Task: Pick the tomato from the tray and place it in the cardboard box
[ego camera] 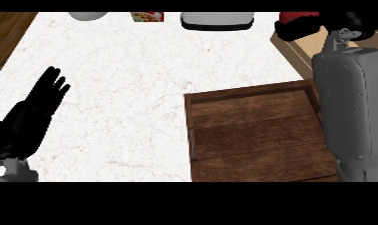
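The right hand (299, 28) is curling round the tomato (297, 16) near the far right corner of the surface (133, 69), above the box (294, 51), whose tan wall is showing at the right edge. Only the red top of the tomato is showing above the black fingers. The grey right forearm is crossing the right side of the tray (255, 131), which is lying against the near edge with bare wooden boards. The left hand (40, 104) is resting at the near left edge, fingers straight and spread. Between it and the tray, wide white room is lying open. Along the far edge a grey object (88, 15), a colourful packet (147, 16) and a white-and-black container (216, 20) are standing.
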